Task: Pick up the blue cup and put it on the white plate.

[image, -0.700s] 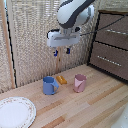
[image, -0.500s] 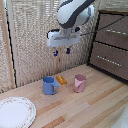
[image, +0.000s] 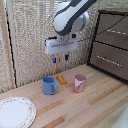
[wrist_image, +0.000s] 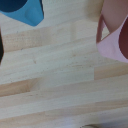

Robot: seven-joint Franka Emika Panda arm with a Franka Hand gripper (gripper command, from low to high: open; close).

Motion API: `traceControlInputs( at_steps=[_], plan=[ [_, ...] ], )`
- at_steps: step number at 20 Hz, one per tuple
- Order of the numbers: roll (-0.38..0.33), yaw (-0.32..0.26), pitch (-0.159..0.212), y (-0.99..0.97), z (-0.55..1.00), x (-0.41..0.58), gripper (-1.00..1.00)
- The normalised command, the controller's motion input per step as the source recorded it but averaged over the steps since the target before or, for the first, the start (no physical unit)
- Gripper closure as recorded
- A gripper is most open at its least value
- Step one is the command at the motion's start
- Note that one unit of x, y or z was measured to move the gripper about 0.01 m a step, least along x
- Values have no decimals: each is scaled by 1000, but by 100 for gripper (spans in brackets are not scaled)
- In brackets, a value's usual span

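Above the table (image: 95, 100), the gripper (image: 60, 58) hangs with fingers wide apart, empty. Left of the pink cup (image: 79, 82), the blue cup (image: 49, 85) looks light, rigid, smooth; gripping its rim seems safest. Plate (image: 15, 111) lies near-left.

Gap btwn blue cup (image: 49, 85) & pink cup (image: 79, 82) partly blocked by orange item (image: 61, 79)
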Motion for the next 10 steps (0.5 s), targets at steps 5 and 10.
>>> traceControlInputs(
  at_steps=[5,10],
  plan=[
    [-52,80,0,65,-313,292,-100],
    [-56,90,0,64,-320,349,-100]
  ],
)
